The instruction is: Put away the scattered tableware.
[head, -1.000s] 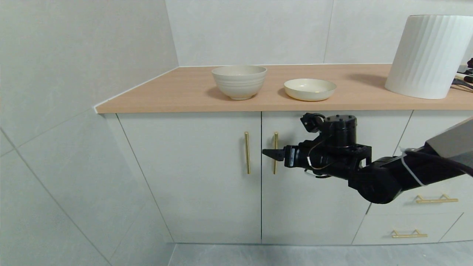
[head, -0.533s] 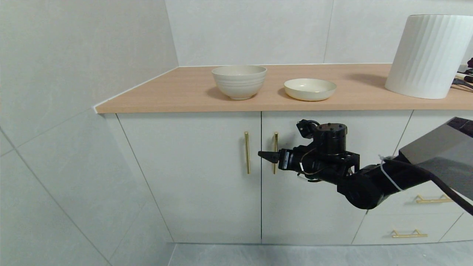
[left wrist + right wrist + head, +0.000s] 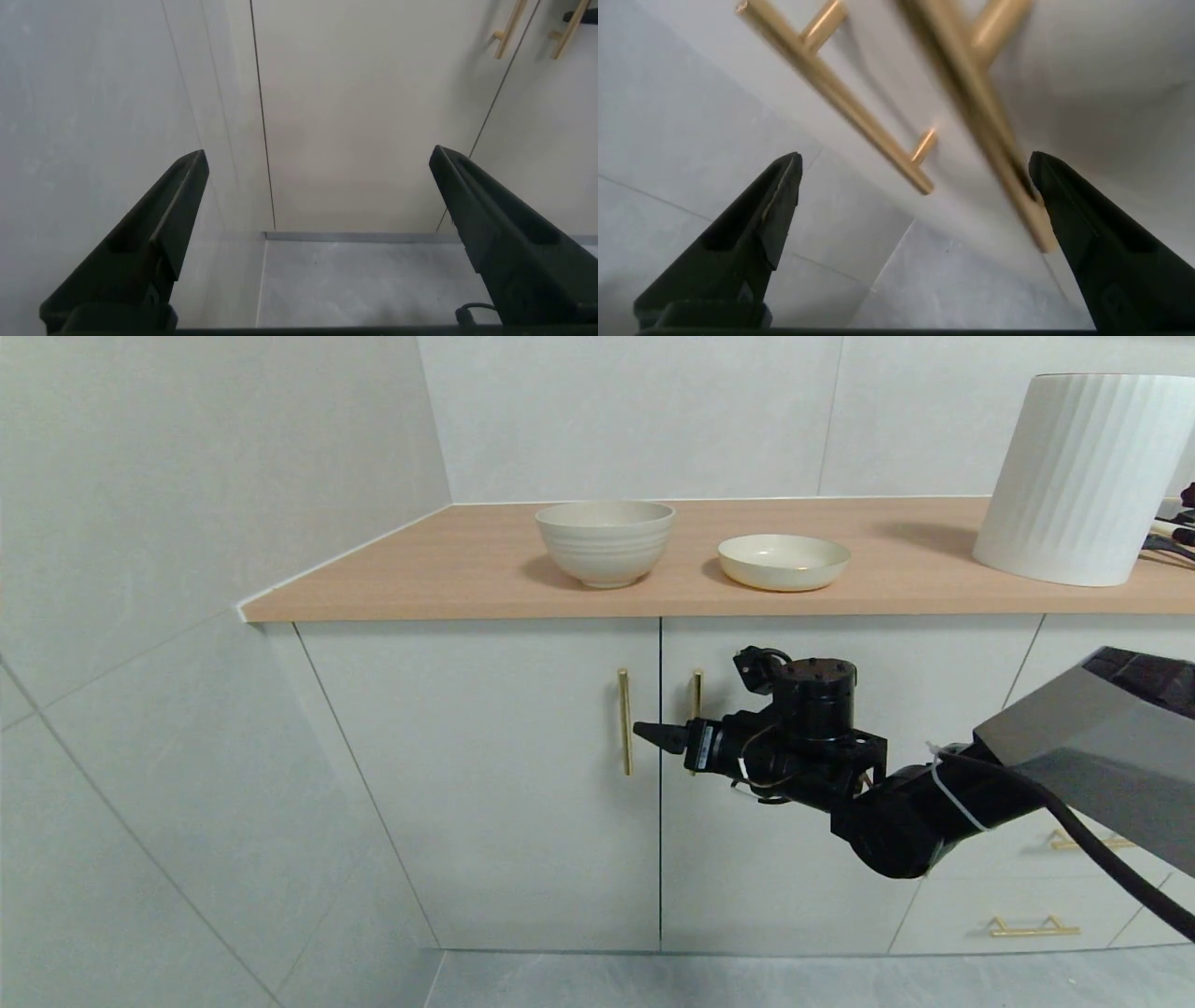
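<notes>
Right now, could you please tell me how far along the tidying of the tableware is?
Done: nothing; the bowl and the shallow dish sit on the countertop, and the cabinet doors are shut. In hand: the right pincer, open, is level with the gold door handles, gripping neither. Left: open a door, then stow both pieces.

The bowl (image 3: 605, 543) and the dish (image 3: 783, 562) are set on the counter (image 3: 420, 579), with the bowl to the left, near the dish but apart from it. A container (image 3: 1083, 476) is placed farther right. Below, the left door (image 3: 485, 784) and right door (image 3: 747, 887) each carry an upright handle beside the seam. The right gripper (image 3: 653, 735) is positioned before the left handle (image 3: 625, 721) and right handle (image 3: 696, 686). Drawers (image 3: 1027, 915) are located right of the doors.
</notes>
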You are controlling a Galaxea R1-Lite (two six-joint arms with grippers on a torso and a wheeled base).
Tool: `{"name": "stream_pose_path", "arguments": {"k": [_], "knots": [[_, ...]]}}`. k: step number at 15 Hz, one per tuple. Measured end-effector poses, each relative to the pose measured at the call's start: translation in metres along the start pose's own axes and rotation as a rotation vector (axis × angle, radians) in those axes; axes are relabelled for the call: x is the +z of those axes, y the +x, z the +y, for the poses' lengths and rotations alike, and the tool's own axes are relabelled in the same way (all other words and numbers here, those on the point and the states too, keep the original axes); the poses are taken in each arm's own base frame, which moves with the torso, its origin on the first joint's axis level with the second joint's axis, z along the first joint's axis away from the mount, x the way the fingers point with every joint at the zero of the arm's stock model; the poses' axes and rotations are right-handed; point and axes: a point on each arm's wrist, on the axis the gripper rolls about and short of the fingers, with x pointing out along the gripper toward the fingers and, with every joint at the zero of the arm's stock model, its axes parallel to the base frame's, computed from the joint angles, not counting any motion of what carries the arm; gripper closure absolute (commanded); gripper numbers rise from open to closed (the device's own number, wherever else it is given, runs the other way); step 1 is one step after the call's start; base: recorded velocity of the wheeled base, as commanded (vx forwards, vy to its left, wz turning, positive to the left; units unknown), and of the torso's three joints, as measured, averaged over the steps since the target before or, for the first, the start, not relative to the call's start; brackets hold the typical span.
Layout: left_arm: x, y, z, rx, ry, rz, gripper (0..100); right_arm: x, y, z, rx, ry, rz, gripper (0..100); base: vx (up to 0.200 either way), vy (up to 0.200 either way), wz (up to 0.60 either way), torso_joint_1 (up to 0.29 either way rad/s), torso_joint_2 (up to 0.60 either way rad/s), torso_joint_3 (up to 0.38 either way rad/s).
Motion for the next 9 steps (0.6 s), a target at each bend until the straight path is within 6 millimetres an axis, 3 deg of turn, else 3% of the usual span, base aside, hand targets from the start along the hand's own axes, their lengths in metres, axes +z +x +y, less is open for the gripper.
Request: {"name": "stream_pose_path", "arguments": {"k": [6, 9], "knots": [[0.0, 0.0, 0.0, 0.0, 0.0, 0.0, 0, -0.008, -0.002, 0.01, 0.015, -0.001, 0.021, 0, 0.0, 0.0, 0.0, 0.0, 0.0, 0.0], [0.0, 0.0, 0.0, 0.0, 0.0, 0.0, 0, -0.008, -0.012, 0.021, 0.036, 0.002, 0.04, 0, 0.0, 0.0, 0.0, 0.0, 0.0, 0.0]]}}
